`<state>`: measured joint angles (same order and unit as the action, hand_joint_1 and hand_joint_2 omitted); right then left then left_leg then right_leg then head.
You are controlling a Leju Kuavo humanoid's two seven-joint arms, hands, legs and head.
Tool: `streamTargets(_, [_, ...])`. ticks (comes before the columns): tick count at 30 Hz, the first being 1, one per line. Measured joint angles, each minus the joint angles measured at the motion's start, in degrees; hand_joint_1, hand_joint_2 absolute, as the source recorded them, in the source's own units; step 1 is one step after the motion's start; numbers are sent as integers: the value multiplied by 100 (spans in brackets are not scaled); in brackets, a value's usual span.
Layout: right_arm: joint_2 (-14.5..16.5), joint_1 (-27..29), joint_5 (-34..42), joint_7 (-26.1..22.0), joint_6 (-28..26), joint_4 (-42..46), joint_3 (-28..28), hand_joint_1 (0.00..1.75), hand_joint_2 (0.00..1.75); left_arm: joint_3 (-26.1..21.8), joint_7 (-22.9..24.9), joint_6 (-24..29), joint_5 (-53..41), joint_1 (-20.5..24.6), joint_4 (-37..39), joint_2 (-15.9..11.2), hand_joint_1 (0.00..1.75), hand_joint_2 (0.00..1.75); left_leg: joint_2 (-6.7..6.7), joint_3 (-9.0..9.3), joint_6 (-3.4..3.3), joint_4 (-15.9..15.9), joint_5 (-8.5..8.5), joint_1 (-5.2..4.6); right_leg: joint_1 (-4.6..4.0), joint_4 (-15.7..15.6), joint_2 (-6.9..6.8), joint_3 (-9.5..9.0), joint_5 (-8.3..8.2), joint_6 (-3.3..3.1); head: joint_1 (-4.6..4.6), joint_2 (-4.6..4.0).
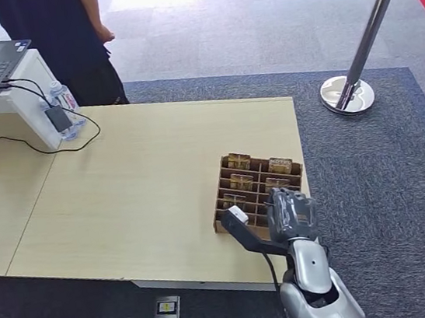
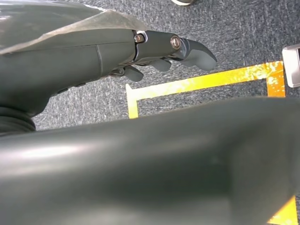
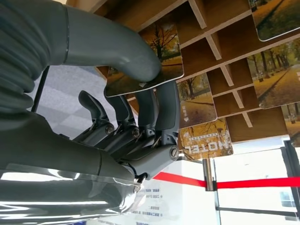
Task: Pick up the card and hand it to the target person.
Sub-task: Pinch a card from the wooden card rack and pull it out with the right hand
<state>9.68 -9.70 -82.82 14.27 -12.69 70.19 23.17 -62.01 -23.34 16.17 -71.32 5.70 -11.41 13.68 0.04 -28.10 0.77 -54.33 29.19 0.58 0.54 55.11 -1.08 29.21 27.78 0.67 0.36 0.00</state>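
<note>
Table edge (image 1: 155, 280): right hand (image 3: 141, 112) pinching card (image 3: 166, 56)

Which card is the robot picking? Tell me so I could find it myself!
Look at the big wooden table, then its corner nearest the robot, where a brown rack of little slots holds autumn-tree cards. The robot's right hand pinches one card between thumb and fingers. The other cards sit in their slots with nothing touching them.

The right hand (image 3: 141, 117) has a ribbed grey cover, thick grey thumb, darker fingers, screws, on a silver arm (image 1: 319, 290).
</note>
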Motion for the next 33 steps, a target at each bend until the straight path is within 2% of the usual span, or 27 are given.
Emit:
streamTargets(11, [2, -31, 70, -151, 16, 26, 24, 148, 175, 0, 0, 17, 18, -1, 0, 0, 0, 0, 0, -2, 0, 0, 0, 0, 0, 0, 0, 1, 0, 0, 0, 0])
streamTargets(24, [-21, -176, 906, -784, 408, 581, 43, 149, 175, -2, -16, 107, 72, -9, 0, 4, 0, 0, 0, -1, 0, 0, 0, 0, 0, 0, 0, 2, 0, 0, -1, 0])
streamTargets(33, [-148, -362, 1468, -1180, 559, 1064, 241, 146, 175, -2, -67, 142, 102, -13, 0, 7, 0, 0, 0, -1, 0, 0, 0, 0, 0, 0, 0, 1, 0, 0, 0, 0])
